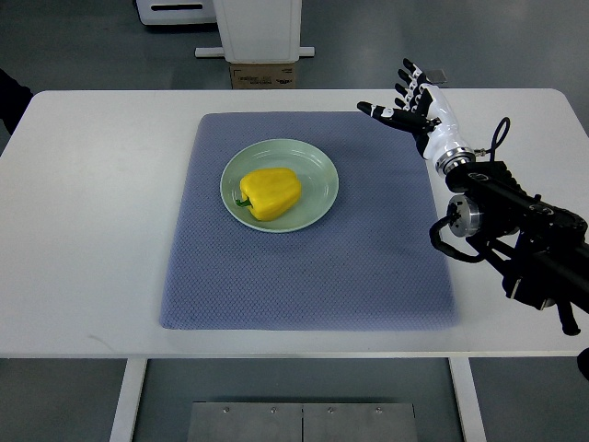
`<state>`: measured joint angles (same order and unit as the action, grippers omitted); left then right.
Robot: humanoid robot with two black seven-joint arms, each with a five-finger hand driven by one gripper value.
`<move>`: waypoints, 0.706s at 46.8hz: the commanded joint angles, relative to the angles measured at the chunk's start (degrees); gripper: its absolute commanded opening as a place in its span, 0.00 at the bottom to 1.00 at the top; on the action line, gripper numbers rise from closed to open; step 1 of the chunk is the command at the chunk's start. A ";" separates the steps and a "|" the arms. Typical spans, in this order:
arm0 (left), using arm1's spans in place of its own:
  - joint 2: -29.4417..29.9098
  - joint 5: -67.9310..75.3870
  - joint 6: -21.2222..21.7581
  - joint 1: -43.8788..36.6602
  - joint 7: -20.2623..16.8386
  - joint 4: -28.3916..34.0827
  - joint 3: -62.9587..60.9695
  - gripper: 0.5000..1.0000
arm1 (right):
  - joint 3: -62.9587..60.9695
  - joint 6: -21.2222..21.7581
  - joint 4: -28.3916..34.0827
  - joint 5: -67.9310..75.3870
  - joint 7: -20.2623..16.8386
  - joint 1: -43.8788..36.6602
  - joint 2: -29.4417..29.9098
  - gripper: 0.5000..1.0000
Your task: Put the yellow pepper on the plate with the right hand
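Observation:
A yellow pepper (270, 192) lies on its side on the pale green plate (317, 171), which sits on the upper middle of a blue-grey mat (304, 276). My right hand (411, 101) hovers over the mat's far right corner, well to the right of the plate. Its fingers (406, 84) are spread and hold nothing. The right arm (515, 221) comes in from the right edge. The left arm is out of view.
The mat lies on a white table (92, 230). Beyond the table's far edge stand a white pedestal base (258, 28) and a cardboard box (262, 75). A dark object (11, 97) shows at the left edge.

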<state>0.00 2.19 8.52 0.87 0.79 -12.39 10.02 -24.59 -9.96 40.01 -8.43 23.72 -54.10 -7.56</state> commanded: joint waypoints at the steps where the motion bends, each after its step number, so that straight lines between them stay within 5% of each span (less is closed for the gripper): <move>1: 0.00 0.01 0.01 0.01 0.00 0.00 0.00 1.00 | -3.43 1.43 -0.02 2.97 -0.25 1.02 -0.52 1.00; 33: 0.00 0.01 0.00 0.01 0.00 0.00 0.00 1.00 | -14.52 7.15 -6.17 14.23 -4.03 7.61 -1.58 1.00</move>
<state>0.00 2.18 8.52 0.88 0.79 -12.39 10.02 -39.20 -2.81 33.82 5.70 19.68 -47.25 -9.13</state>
